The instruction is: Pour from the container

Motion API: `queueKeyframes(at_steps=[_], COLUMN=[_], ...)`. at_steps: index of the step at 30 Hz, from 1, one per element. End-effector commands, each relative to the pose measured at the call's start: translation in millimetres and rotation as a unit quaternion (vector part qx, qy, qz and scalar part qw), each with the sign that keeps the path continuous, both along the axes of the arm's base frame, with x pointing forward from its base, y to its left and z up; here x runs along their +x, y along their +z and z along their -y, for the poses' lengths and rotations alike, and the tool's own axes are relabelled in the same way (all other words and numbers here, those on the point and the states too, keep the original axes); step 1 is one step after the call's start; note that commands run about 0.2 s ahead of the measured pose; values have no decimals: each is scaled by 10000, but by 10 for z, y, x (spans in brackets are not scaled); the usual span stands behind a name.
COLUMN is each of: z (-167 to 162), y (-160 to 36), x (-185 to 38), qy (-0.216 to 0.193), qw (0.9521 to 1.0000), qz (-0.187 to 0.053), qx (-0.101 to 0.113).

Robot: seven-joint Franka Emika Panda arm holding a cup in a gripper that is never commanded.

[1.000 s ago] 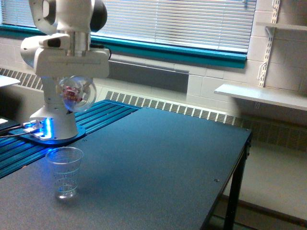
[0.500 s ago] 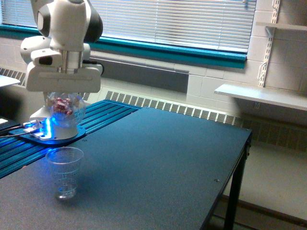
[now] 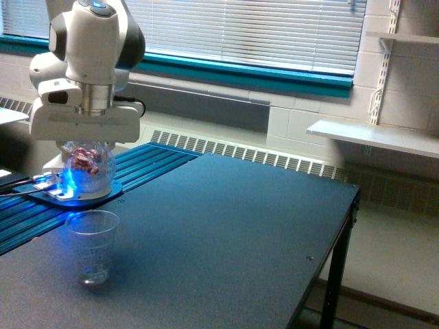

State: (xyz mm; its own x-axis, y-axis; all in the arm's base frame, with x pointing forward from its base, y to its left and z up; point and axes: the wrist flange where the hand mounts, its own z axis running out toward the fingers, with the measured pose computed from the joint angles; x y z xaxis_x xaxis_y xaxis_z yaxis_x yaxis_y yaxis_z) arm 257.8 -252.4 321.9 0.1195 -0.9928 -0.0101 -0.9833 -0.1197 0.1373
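One arm, one job: the tool [image 3: 88,147] is clamped around the container [image 3: 88,170], a round see-through vessel with reddish bits piled inside. It hangs roughly upright, above and a touch behind the clear cup [image 3: 92,245] that stands on the table [image 3: 226,233]. My worry is alignment. That bulbous body means the stuff could come out in a clump when tipped, and if the mouth isn't right over the cup's rim, pieces scatter across the table. The cup also looks light, so a bump from the container could knock it over.
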Motion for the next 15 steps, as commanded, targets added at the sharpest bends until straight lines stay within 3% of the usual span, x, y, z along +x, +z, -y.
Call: queueKeyframes(at_steps=[1,15], z=[-53,-84], y=[-38,-114], x=[95,136], qy=[11,-71], qw=[9999,9990], qz=[-67,-258], qx=[78,353])
